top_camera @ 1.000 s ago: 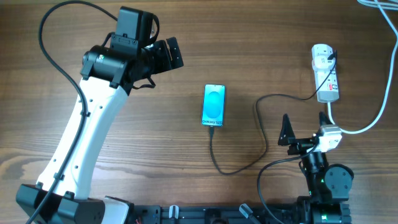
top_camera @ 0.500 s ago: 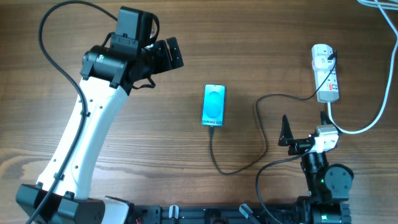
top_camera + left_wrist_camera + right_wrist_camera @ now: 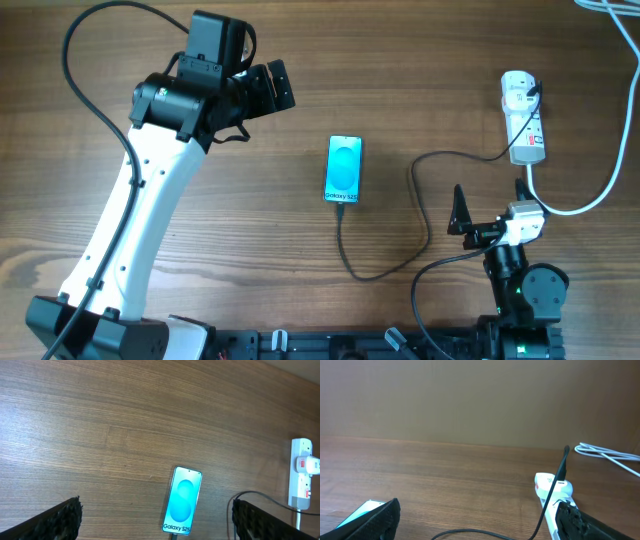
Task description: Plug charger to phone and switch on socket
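Phone lies flat mid-table with its screen lit, and the charger runs from its "Galaxy" end in a loop to the socket, well right of the phone in the overhead view. The plug-in looks done. Over the last second only the right gripper, right of the phone and below the socket, shifted slightly, then settled; phone and cable stayed put. Both it and the left gripper, up-left of the phone, are spread wide and hold nothing. Switching probably remains, though the switch's state cannot be read. Around the phone the wooden table is brown-grained; a plain brown wall stands behind.
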